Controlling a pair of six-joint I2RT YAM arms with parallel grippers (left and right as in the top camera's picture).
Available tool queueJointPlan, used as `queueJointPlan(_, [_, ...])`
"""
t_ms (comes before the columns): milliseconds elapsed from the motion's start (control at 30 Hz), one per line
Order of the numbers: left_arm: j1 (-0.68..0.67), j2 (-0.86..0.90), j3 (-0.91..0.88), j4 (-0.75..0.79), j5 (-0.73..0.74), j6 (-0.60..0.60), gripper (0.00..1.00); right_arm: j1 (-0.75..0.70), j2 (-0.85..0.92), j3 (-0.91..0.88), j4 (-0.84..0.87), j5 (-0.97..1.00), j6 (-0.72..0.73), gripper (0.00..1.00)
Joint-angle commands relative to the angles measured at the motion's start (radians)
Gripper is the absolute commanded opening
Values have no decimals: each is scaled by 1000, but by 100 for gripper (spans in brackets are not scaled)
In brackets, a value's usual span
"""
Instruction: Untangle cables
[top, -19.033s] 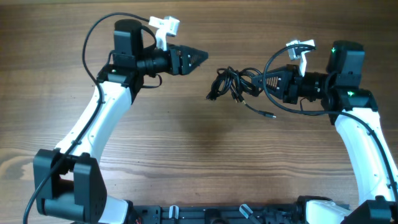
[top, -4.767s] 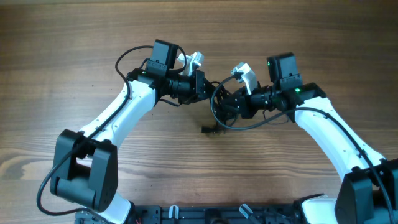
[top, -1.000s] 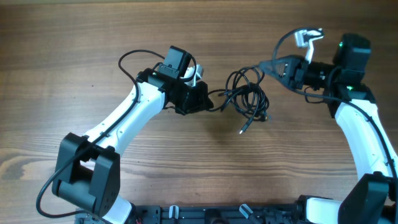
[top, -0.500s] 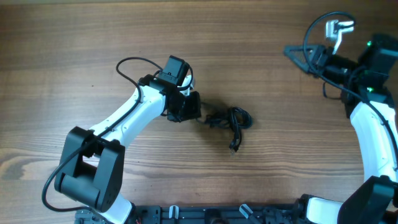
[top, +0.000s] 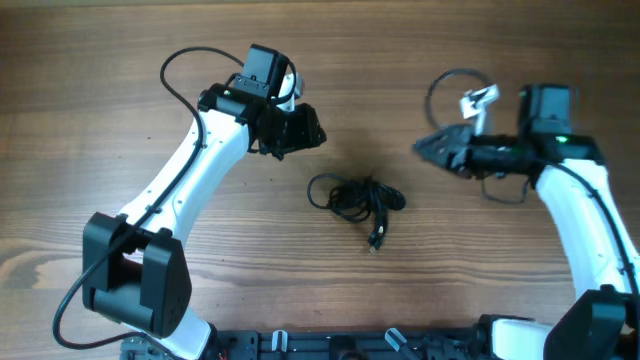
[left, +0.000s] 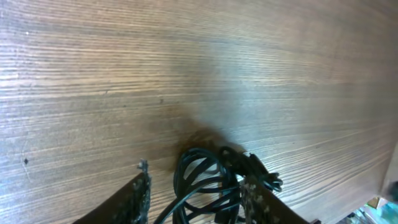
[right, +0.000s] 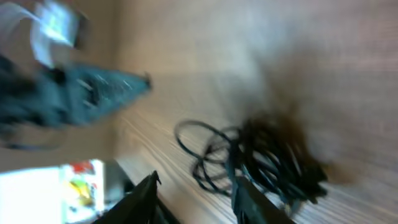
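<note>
Jaws, both pairs: parted, empty; cables (top: 355, 198) heaped on desk (top: 450, 290) at 5 o'clock of left jaws; hazard: pinching several strands together would tighten the tangle.

Thin black cables (top: 357, 198), loosely tangled, one plug trailing free
</note>
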Motion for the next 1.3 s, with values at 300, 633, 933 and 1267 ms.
queueJointPlan(300, [18,-4,13,-11,-11,16,56,245,-12,-163,-20,243,-140,48])
queueJointPlan(633, [39,-4,13,-8,-11,16,60,338,-11,-266,228,237,-113,49])
queueJointPlan(933, [40,-4,13,-9,-10,16,61,398,131,-317,494,288,-53,36])
queueJointPlan(1267, [40,-4,13,-13,-11,16,63,356,-9,-259,541,62,-9,4])
